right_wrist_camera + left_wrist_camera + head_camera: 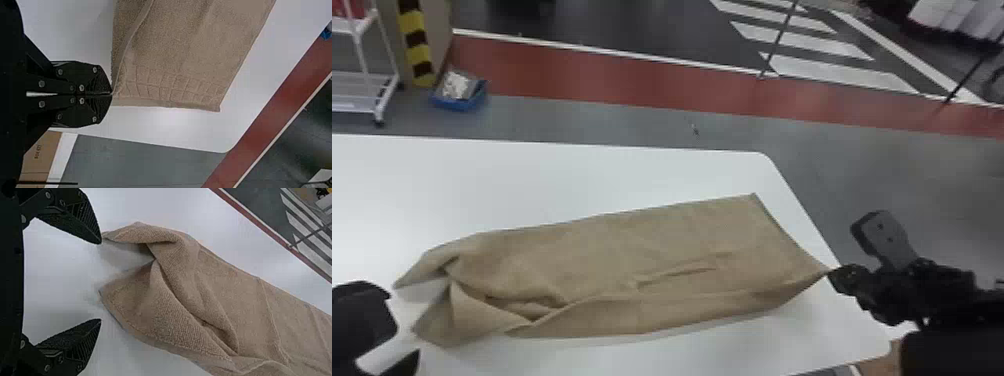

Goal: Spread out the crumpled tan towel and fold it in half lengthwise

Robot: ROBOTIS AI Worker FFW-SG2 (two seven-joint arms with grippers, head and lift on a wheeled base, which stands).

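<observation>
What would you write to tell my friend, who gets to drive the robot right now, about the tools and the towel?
Left black two-fingered tool: open, at the towel's crumpled left end, with no cloth between its fingers.
Right black two-fingered tool: shut on the towel's near right corner.
Tan cloth towel: lying lengthwise across the white table.
Done: the right part is mostly spread out, and one corner is held.
Left to do: open out the bunched, turned-over left end, smooth the wrinkles, and finish a neat lengthwise fold.
</observation>
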